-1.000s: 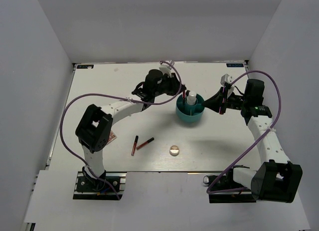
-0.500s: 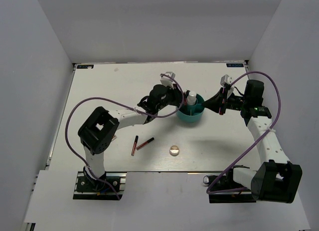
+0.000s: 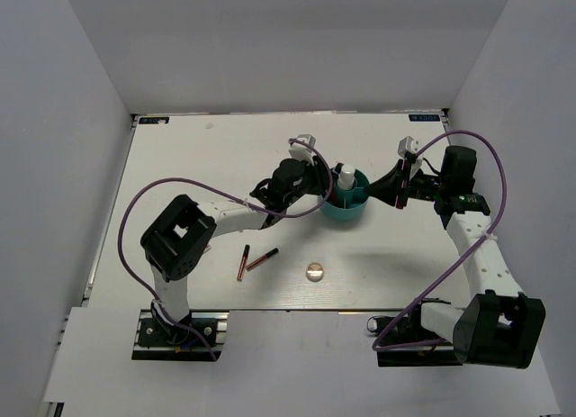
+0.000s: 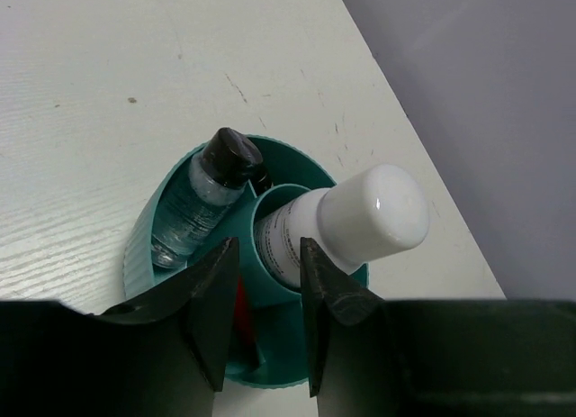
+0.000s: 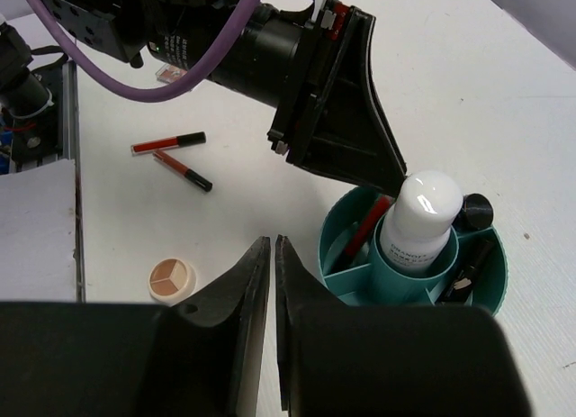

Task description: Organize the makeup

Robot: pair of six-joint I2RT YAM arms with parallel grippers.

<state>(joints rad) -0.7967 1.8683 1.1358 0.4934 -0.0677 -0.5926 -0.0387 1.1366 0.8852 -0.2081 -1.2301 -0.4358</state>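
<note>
Left gripper [image 4: 267, 250], jaws slightly apart, hangs over the teal cup [image 4: 135, 246], seemingly freeing the red stick [image 5: 367, 226] leaning inside; right gripper [image 5: 272, 241], nearly together and empty, hovers beside.

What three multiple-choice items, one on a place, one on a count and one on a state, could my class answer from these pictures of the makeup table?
1. Where is the round compact?
A. in the teal cup
B. on the table, outside the cup
C. in a gripper

2. How many thin sticks lie on the table?
A. none
B. two
C. five

3. How is the white bottle placed?
A. upright in the cup's centre compartment
B. flat on the table
C. upside down in the cup

Answers:
1 B: it lies on bare table, apart from the cup.
2 B: a pair lies close together, outside the cup.
3 A: its cap points up from the middle ring.
</note>
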